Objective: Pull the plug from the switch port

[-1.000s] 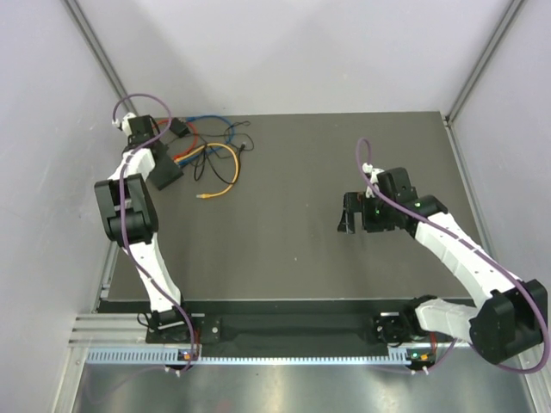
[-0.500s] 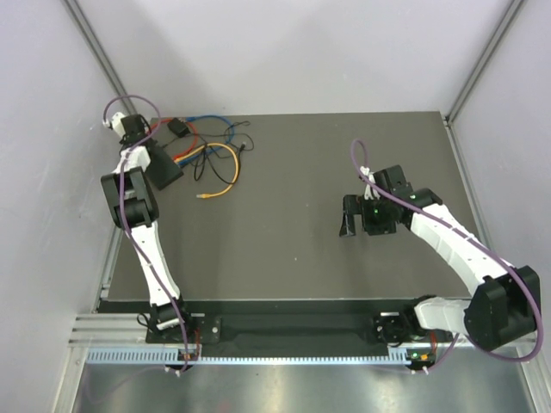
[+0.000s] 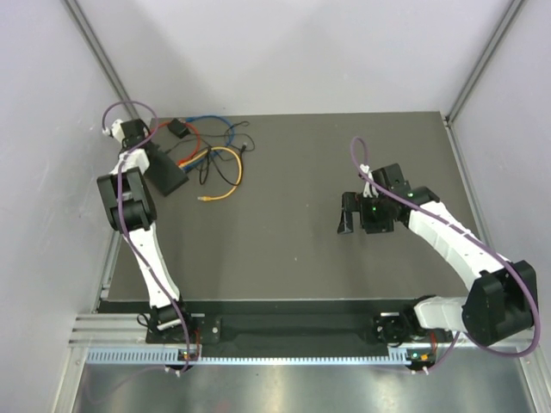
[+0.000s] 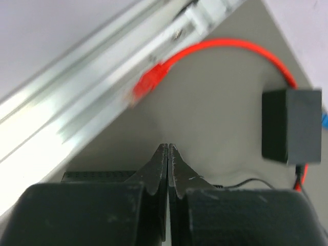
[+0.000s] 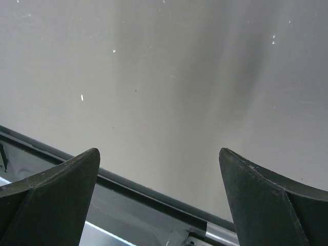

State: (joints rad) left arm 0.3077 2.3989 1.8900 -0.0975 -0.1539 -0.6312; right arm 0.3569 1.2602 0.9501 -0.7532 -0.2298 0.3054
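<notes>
Seen from above, the flat matte-black rectangular switch (image 3: 166,176) lies near the far left corner of the dark grey table (image 3: 293,258). It is a thin slab with a plain, unmarked top. A tangle of red, blue, orange and black cables (image 3: 211,146) spreads from its far right edge, which is presumably where the ports are. Whether any plug is seated there is too small to tell. The loose yellow cable end (image 3: 205,197) lies near its right side, and a small black power-adapter block (image 3: 179,129) sits just beyond it. The white-and-black left arm (image 3: 138,241) reaches into that corner, its wrist by the switch's far end, probably to work at the plugs. The right gripper (image 3: 346,215) hangs mid-table, well apart from all this, its pincer spread wide and empty. I take it to be parked out of the way.

In the left wrist view, the left gripper (image 4: 168,156) has its pincer pressed shut with nothing between the fingers, over bare table. Ahead of it, a red cable plug (image 4: 146,84) lies free beside the aluminium frame rail (image 4: 77,118), and its cord arcs back past the adapter block. A dark ribbed edge (image 4: 92,176) shows just below the fingers. It may be the switch, though I cannot tell.

In the right wrist view, the fingers stand wide apart over bare grey surface, and the switch is not in view.
</notes>
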